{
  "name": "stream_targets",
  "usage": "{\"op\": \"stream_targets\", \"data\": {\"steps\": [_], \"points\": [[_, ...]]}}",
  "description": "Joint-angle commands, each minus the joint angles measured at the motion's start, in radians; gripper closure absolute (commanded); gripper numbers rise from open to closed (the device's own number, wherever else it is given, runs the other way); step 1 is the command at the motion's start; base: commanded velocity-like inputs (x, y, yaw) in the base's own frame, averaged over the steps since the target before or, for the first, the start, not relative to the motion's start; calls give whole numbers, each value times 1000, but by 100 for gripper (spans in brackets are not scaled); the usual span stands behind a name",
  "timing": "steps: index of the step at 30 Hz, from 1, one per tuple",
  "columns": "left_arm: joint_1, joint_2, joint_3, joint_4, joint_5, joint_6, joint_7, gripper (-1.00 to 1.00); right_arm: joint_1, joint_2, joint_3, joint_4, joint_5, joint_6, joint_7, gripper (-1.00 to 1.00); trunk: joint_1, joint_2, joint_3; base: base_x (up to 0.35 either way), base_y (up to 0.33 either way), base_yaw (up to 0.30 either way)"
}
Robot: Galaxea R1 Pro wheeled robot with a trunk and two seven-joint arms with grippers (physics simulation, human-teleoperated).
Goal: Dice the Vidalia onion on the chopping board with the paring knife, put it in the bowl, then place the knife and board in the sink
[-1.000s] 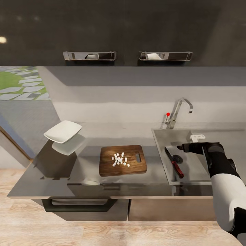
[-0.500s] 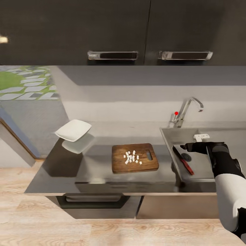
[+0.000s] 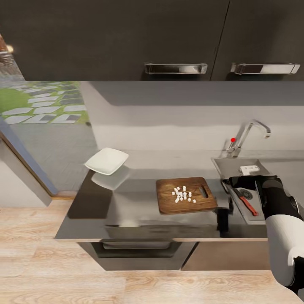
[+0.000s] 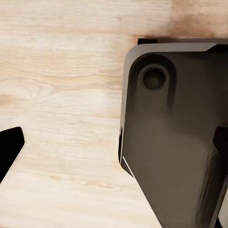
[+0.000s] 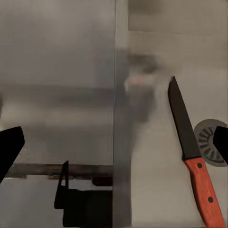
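Note:
Small white cubes of diced Vidalia onion [image 3: 183, 194] lie in a cluster on the brown chopping board [image 3: 169, 202], which rests on the grey countertop [image 3: 135, 202] just left of the sink [image 3: 236, 166]. The paring knife [image 3: 247, 203] [image 5: 190, 152] lies flat on the sink floor beside the drain [image 5: 211, 142], red handle toward the front. The white bowl [image 3: 107, 161] stands at the countertop's far left end. My right gripper [image 3: 231, 182] [image 5: 114, 147] hovers open over the sink's left rim, holding nothing. My left gripper [image 4: 114, 147] is open above the plank floor.
A curved chrome tap [image 3: 249, 133] with a red knob [image 3: 232, 139] stands behind the sink. Black upper cabinets [image 3: 126, 38] hang over the worktop. The counter ends left of the bowl, by a glass door [image 3: 25, 160]. My dark base [image 4: 175, 142] stands on the floor.
The whole view has slid, so counter, board and sink sit further right in the picture. My right gripper, earlier over the sink's middle, is now over its left rim. The knife stays in the sink.

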Motion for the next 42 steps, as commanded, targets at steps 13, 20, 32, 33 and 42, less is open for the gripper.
{"op": "stream_targets", "data": {"steps": [13, 20, 32, 33, 42], "points": [[-1, -1, -8, 3, 6, -5, 1, -100, -1, 2, 0, -1, 10, 2, 8, -100, 1, -2, -2, 0, 70, 0], [-1, -1, -8, 3, 6, -5, 0, -100, -1, 2, 0, -1, 10, 2, 8, -100, 1, -2, -2, 0, 124, 0], [-1, -1, -8, 3, 6, -5, 1, -100, -1, 5, 1, -1, 10, 2, 7, -100, 1, -2, -2, -56, 169, 0], [-1, -1, -8, 3, 6, -5, 1, -100, -1, 4, 1, -1, 10, 2, 7, -100, 1, -2, -2, -71, 184, 0], [-1, -1, -8, 3, 6, -5, 0, -100, -1, 3, -1, 3, 10, 2, 5, -100, 1, -2, -2, -11, 29, 0]]}}
